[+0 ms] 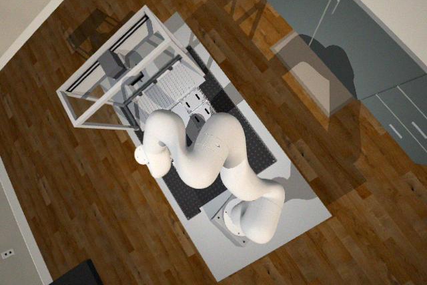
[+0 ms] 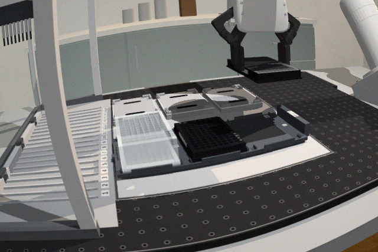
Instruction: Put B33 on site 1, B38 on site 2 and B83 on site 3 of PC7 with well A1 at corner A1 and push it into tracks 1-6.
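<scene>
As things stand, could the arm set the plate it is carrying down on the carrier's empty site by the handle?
Probably yes. The gripper holds a black plate above the deck, and the empty site next to the handle lies open from above; the black block occupies only the middle site.

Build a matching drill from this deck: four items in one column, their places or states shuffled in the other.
1. clear plate
2. black well block
3. thin black plate
4. carrier site beside the handle

A. gripped in the claw, off the deck
B. on the middle carrier site
C. on the carrier end nearest the rails
D. holds no plate

Pairs: 1-C, 2-B, 3-A, 4-D
</scene>
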### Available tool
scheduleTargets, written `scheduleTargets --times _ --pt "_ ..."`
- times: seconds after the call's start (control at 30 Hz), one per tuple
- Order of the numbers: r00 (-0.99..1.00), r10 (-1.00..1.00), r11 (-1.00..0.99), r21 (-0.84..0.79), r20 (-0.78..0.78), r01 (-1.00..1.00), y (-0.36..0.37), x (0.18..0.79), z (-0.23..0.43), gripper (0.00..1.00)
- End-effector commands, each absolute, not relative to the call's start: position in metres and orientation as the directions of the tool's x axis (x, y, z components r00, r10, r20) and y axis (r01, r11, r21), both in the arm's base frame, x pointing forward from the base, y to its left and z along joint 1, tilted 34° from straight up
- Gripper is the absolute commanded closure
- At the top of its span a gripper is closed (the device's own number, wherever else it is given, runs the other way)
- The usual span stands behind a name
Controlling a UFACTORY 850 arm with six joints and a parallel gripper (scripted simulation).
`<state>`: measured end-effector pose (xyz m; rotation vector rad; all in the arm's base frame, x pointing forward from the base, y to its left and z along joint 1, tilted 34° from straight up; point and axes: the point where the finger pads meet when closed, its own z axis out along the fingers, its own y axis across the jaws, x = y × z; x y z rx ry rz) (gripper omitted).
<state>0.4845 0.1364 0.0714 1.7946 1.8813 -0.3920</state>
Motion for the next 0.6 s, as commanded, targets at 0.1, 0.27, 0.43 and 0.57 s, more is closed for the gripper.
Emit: scheduleTargets --times 0.1,0.27,0.43,0.57 --pt "0.000 0.841 0.087 0.136 -0.541 0.987 0.131 0.487 0.063 1.00" --pt "0.000 0.841 0.087 0.136 -0.541 0.987 0.127 0.488 0.056 1.00" --pt "0.000 0.841 0.087 0.136 -0.541 0.987 0.124 0.489 0.052 1.00" --pt "0.000 0.841 0.087 0.136 -0.541 0.987 0.121 0.490 0.047 1.00"
